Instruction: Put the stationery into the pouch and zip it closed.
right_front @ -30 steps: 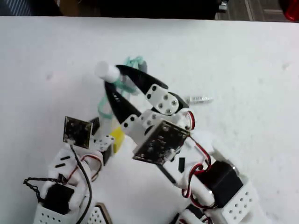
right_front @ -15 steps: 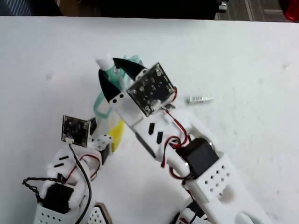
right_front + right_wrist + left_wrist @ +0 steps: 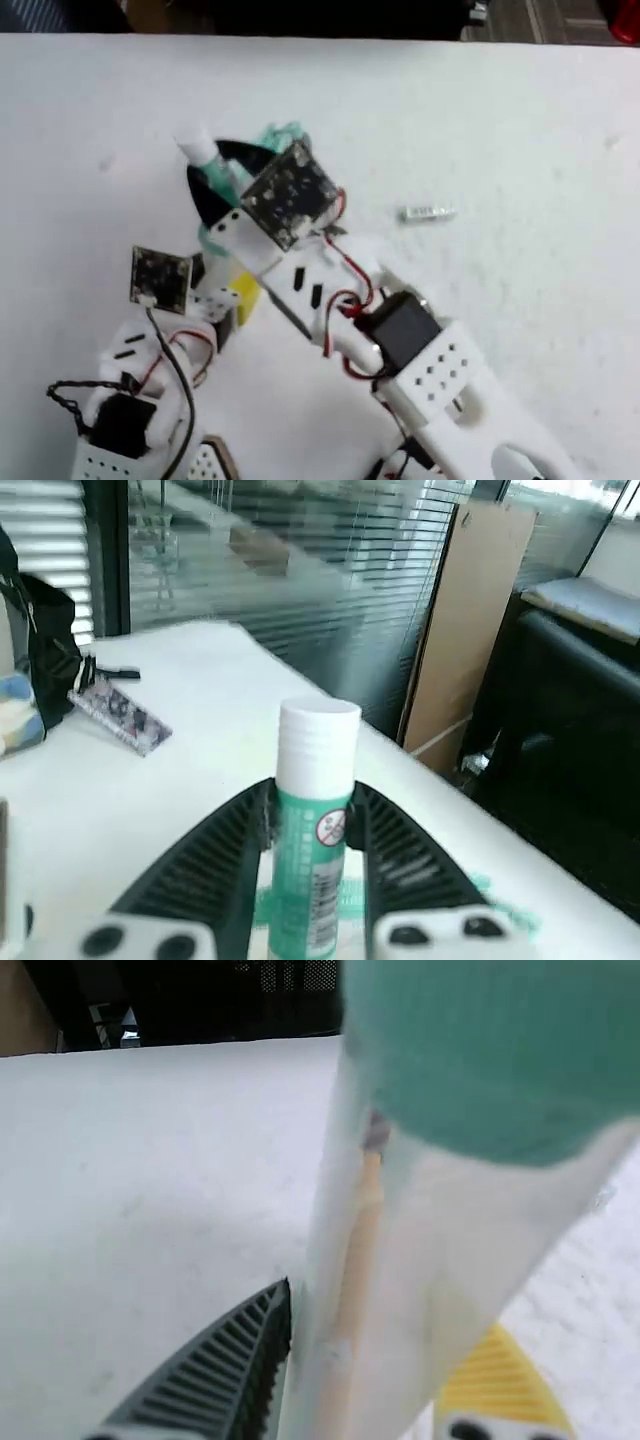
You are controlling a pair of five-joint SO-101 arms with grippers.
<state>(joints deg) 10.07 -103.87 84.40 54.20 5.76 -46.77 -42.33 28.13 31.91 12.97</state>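
Green-white glue stick (image 3: 315, 820) pinched by right fingers (image 3: 210, 870), left wrist cam: pouch (image 3: 430, 1250) clamped btwn left fingers (image 3: 230, 1370)

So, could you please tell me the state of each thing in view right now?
Glue stick: capped, gripped between the fingers of the right gripper.
Pouch: gripped by the left gripper; whether the zip is open cannot be told.
Small white item: lying flat on the table, apart from both arms.
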